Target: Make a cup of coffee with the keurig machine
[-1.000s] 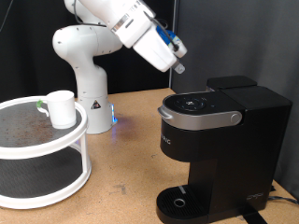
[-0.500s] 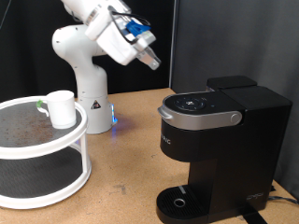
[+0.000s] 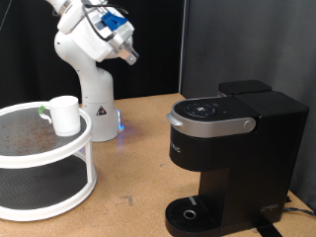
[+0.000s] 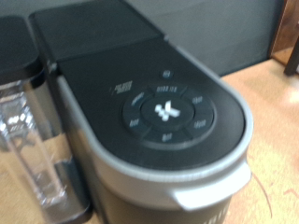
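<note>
The black keurig machine (image 3: 235,148) stands at the exterior view's right with its lid shut and a bare round drip tray (image 3: 192,212). The wrist view shows its lid and button panel (image 4: 168,112) from above, somewhat blurred; no fingers show there. The white cup (image 3: 65,115) stands on the top tier of a round white stand (image 3: 44,163) at the exterior view's left. My gripper (image 3: 127,55) is high in the air at the top, between the cup and the machine, and holds nothing that I can see.
A small green bit shows at the cup's handle. The machine's clear water tank (image 4: 26,140) shows in the wrist view. The white arm's base (image 3: 95,109) stands behind the stand on a wooden table (image 3: 138,173).
The arm has swung to the exterior view's left and slightly upward, away from above the machine's lid. The cup and the machine have not moved.
</note>
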`<act>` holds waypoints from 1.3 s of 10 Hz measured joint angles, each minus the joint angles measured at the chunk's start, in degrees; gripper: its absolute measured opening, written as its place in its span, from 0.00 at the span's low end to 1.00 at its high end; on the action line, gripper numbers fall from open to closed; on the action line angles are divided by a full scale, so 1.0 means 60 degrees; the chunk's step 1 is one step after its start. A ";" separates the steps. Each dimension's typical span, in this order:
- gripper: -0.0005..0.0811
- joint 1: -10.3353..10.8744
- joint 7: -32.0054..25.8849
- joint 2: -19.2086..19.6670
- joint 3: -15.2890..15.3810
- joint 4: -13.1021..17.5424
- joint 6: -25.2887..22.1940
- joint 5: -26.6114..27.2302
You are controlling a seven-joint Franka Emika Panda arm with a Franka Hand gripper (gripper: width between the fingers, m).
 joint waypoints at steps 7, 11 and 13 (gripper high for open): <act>0.01 -0.0500 -0.0026 -0.0261 -0.0187 -0.0107 -0.0509 -0.0276; 0.01 -0.1110 -0.0504 -0.0788 -0.1259 0.0137 -0.3140 -0.1568; 0.01 -0.1360 -0.0671 -0.0881 -0.1680 0.0556 -0.4578 -0.2647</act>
